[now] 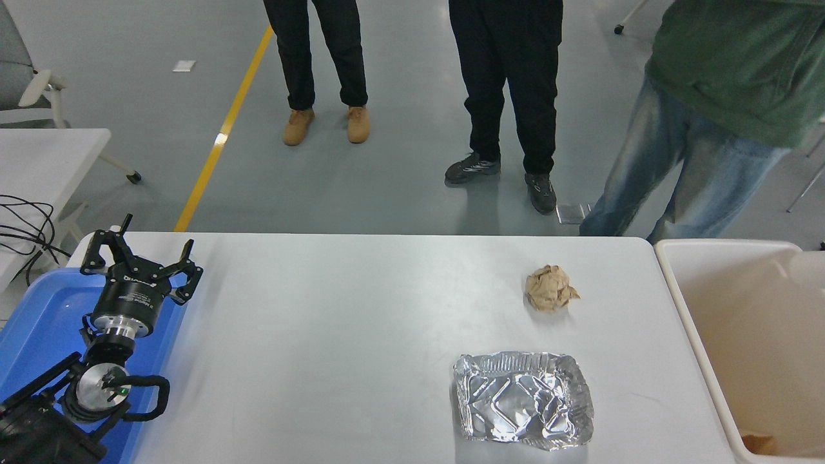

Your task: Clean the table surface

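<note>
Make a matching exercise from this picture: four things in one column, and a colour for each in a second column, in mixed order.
Things:
1. crumpled paper ball
2. foil tray
3. left claw
4. plastic tray under the left arm

Colours:
a. black
b. blue
c. brown
d. silver

Pairs: 1-c, 2-d, 3-a, 4-b

Single head view, high on robot's side, facing forward and down, counter [361,335] mid-range, floor beyond

crumpled brown paper [550,289] | foil tray [523,399] nr it | beige bin [702,361] rt | blue tray [38,322] lt
</note>
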### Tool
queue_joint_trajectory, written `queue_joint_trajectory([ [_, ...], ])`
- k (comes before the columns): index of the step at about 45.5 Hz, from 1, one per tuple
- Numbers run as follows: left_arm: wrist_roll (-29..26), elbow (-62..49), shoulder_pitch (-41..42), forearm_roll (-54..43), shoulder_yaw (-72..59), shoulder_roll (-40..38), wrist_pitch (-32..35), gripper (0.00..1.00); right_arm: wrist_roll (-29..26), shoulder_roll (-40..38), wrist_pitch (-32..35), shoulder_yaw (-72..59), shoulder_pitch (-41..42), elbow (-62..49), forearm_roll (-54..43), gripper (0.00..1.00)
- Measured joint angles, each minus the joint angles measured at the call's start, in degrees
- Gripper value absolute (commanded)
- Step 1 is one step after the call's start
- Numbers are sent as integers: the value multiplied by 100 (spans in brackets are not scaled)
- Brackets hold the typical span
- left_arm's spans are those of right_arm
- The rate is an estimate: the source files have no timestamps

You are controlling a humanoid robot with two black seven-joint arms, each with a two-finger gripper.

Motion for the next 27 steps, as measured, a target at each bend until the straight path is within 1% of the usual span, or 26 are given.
queue_joint_trajectory([
  [13,0,-1,0,-1,0,0,0,99,-12,1165,-62,32,-449,-1532,121,0],
  [22,0,0,0,-1,0,0,0,99,-33,2052,-43,39,-634,-2795,146,0],
  [27,0,-1,0,0,0,0,0,99,-39,2461,-30,39,-703,-3308,150,0],
])
